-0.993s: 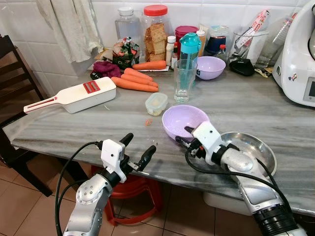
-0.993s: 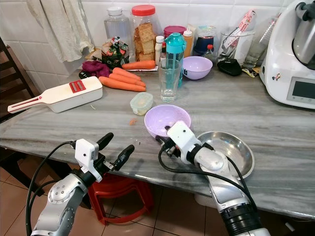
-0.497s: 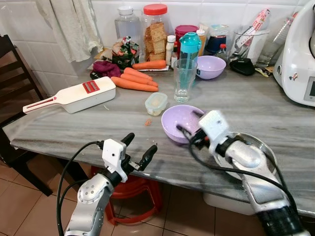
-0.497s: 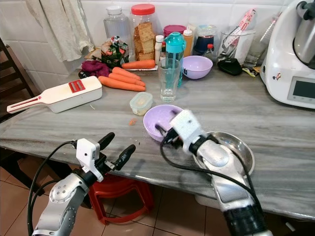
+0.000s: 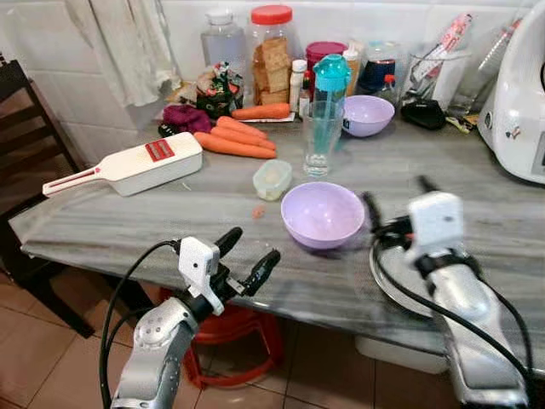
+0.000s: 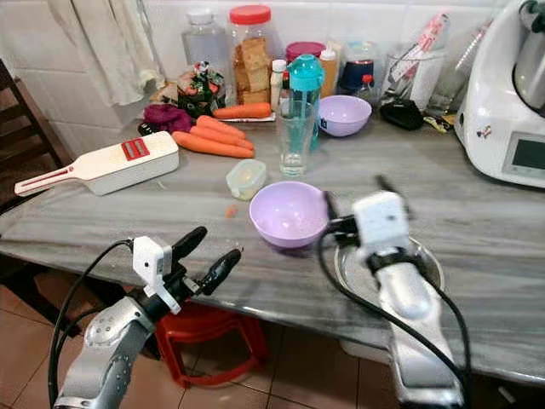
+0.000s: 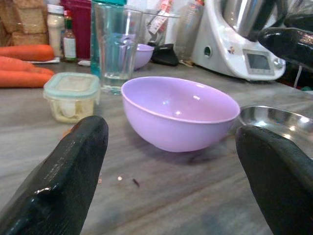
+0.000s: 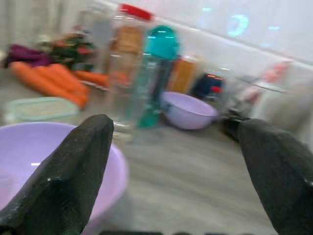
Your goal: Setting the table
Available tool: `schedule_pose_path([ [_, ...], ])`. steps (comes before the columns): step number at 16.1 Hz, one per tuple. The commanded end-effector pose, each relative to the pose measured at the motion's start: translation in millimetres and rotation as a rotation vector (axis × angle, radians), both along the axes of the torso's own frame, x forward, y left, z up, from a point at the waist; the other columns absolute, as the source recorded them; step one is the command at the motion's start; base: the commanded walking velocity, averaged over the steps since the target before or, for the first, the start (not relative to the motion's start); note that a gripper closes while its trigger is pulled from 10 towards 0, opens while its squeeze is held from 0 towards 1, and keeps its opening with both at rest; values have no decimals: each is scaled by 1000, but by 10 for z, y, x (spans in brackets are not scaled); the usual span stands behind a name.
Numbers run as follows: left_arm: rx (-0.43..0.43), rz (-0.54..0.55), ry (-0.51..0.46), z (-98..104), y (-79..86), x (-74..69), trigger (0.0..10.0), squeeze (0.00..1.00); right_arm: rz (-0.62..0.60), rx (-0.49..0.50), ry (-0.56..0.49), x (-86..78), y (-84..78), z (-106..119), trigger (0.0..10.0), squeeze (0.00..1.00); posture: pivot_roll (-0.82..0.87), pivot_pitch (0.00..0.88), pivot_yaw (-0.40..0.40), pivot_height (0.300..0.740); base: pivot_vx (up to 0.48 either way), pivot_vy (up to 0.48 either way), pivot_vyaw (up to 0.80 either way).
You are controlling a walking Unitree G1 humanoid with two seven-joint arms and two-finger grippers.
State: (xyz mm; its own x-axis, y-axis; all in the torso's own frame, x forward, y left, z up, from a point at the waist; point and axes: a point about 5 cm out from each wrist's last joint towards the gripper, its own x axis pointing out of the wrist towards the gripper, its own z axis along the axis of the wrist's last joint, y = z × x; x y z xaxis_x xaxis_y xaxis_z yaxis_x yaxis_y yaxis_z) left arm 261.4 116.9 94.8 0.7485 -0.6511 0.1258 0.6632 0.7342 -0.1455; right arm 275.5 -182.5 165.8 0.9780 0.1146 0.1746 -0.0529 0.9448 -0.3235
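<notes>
slicer point(image 5: 128, 165) far left on desk point(image 5: 111, 223), carrots point(image 5: 232, 141) behind it. our left gripper point(image 5: 247, 261) hangs off desk's near edge, fingers spread, empty, aimed at bowl, likely on standby. small tub point(image 5: 272, 179) and glass point(image 5: 321, 136) mid-desk. lilac bowl point(image 5: 323, 214) sits upright near front edge, free of any grip, where a place setting would go. steel plate point(image 6: 426, 260) just right of it, partly under our arm. our right gripper point(image 5: 396, 204) raised beside bowl, fingers spread wide, empty, blurred. second lilac bowl point(image 5: 366, 114) at back.

Glossy lilac plastic bowl point(image 5: 323, 214) on veined, polished stone counter point(image 5: 170, 217) — beside it a shiny metal dish point(image 6: 426, 262).
</notes>
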Motion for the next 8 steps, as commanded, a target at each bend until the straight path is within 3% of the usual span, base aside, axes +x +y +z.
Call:
schedule_pose_path([
  [1, 11, -14, -10, 42, 20, 13, 10000, 0, -52, 9, -37, -62, -27, 39, 10000, 1000, -47, 0, 81, 740, 0, 0, 0],
  [4, 17, 4, -12, 53, 57, 45, 10000, 0, -157, 22, -8, -174, -99, -50, 10000, 1000, -49, 0, 82, 740, 0, 0, 0],
  [8, 16, -10, -6, 46, 37, 10, 10000, 0, -253, 45, 115, -313, -177, -325, 10000, 1000, -49, 0, 80, 740, 0, 0, 0],
])
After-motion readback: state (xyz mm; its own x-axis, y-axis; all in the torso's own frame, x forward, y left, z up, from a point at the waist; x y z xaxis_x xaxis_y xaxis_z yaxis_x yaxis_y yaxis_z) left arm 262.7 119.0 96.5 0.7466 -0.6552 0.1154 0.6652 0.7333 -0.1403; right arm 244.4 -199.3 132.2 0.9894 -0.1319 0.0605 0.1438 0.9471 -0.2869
